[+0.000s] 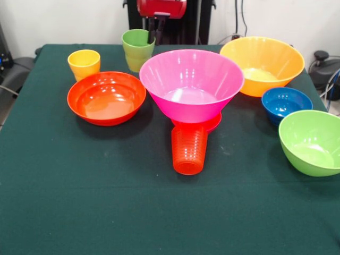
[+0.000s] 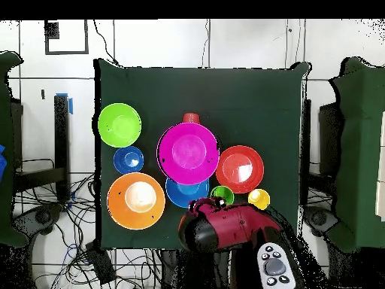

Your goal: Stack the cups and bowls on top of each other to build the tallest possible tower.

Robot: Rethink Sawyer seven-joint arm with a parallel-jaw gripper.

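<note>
Ribbed orange-red cup (image 1: 189, 149): translucent plastic, tapered, on its side on the green-clothed counter (image 1: 106, 202), nearest of all the pieces. Behind it sat a small red bowl (image 1: 208, 124), only its rim showing.

Large pink bowl (image 1: 191, 83): glossy, conical, upright on top of that rim; the two bowls formed the tower. In the overhead view the pink bowl hid almost all of the cup.

Lime green bowl (image 1: 312, 141): rounded, smooth, at the front view's right edge.

Small dark blue bowl (image 1: 286, 103): just behind the lime one, close beside it.

Wide red-orange bowl (image 1: 107, 98): shallow, shiny, left of the tower, standing apart from it.

Medium blue bowl (image 2: 183, 193): seen only from overhead, partly under the pink rim.

Large yellow-orange bowl (image 1: 263, 64): deep, glossy, behind the tower to the right.

Yellow cup (image 1: 84, 64) and light green cup (image 1: 138, 49): smooth tumblers, upright, farthest back.

Claw (image 1: 157, 27): dark, hanging beside the green cup; whether parted or closed could not be told.
</note>
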